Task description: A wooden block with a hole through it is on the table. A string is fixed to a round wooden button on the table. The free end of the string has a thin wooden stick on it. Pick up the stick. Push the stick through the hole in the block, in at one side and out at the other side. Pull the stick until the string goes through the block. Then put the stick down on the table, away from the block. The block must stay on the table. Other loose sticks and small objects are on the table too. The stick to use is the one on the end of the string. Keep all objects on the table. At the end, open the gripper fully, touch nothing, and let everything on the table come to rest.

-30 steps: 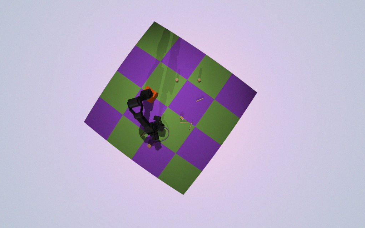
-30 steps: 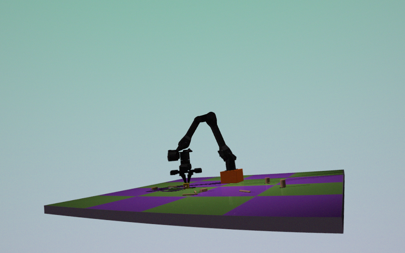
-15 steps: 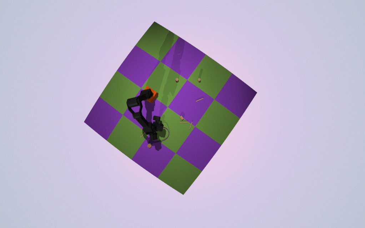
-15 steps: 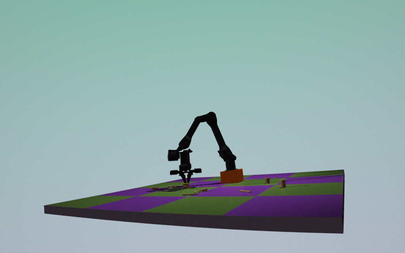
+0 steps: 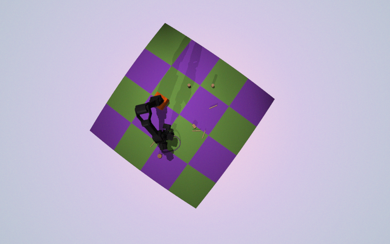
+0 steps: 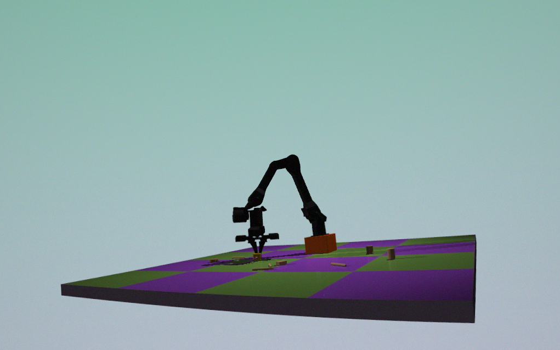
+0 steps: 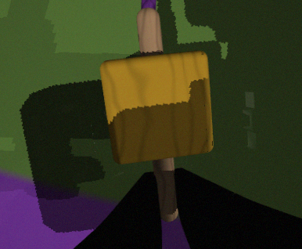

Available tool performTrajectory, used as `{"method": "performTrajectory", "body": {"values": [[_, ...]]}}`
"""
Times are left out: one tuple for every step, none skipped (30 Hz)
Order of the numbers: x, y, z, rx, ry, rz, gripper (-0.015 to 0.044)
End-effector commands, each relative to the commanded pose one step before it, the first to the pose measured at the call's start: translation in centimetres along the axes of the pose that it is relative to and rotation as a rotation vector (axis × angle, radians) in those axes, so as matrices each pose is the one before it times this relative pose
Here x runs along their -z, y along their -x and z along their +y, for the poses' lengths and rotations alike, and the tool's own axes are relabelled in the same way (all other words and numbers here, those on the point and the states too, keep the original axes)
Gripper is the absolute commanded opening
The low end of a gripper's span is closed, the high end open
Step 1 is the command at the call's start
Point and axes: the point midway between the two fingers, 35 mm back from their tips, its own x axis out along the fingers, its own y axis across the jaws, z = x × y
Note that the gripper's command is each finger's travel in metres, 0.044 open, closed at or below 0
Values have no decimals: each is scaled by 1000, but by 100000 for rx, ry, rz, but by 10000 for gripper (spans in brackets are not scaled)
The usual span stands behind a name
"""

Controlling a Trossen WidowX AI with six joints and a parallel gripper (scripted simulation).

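In the wrist view a yellow wooden block (image 7: 157, 107) (image 6: 258, 255) lies on a green square. The thin wooden stick (image 7: 166, 189) passes through its hole. My gripper (image 7: 163, 181) (image 6: 257, 251) is down at the table, shut on the near end of the stick. The string curves over the table (image 5: 178, 142) towards the round wooden button (image 5: 159, 155) (image 6: 213, 260). In the overhead view my arm hides the block.
The arm's orange base (image 5: 163, 103) (image 6: 320, 243) stands behind. Loose sticks (image 5: 212, 106) (image 5: 196, 130) (image 5: 203, 134) (image 5: 152, 143) and a small wooden piece (image 5: 194, 126) (image 6: 281, 263) lie nearby. Two short pegs (image 5: 188, 85) (image 5: 212, 85) stand farther off.
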Motion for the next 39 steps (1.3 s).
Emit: {"method": "performTrajectory", "body": {"values": [[416,-23,91,-114,388,-436,0],[150,8,16,54,-3,7,0],[178,9,20,87,38,28,0],[179,4,12,106,-18,3,0],[162,0,4,99,64,-18,0],[166,-1,9,95,50,-1,0],[169,0,11,89,36,12,0],[169,2,12,82,27,14,0],[170,4,11,75,21,17,0],[170,6,9,67,15,15,0],[170,8,7,61,12,12,0],[170,10,5,58,9,12,0],[170,11,3,57,7,11,0],[170,12,2,57,6,11,0],[170,12,1,59,5,13,0],[170,13,0,61,5,14,0],[169,13,0,62,7,14,0],[170,13,0,64,-4,28,0],[173,19,2,65,-198,152,0],[152,9,-3,53,-273,-5,0],[170,11,-8,59,-347,43,0],[170,18,-9,62,-417,128,0],[148,7,3,51,-506,-7,0],[165,18,8,57,-662,110,0],[168,15,3,61,-629,118,0],[151,5,-4,51,-518,-20,0],[168,7,-6,54,-584,4,0],[162,3,-6,55,-588,-41,0],[168,5,-7,63,-634,-17,0],[170,11,-7,68,-659,68,0],[164,11,-12,66,-596,34,0],[168,13,-11,63,-579,52,0],[168,12,-8,60,-573,44,0],[170,18,-8,60,-526,93,0],[159,11,-7,55,-456,6,0],[158,1,-1,52,-423,-92,0],[182,11,-1,66,-452,-8,0],[172,11,0,70,-438,-6,0],[167,12,5,70,-436,28,0]]}}
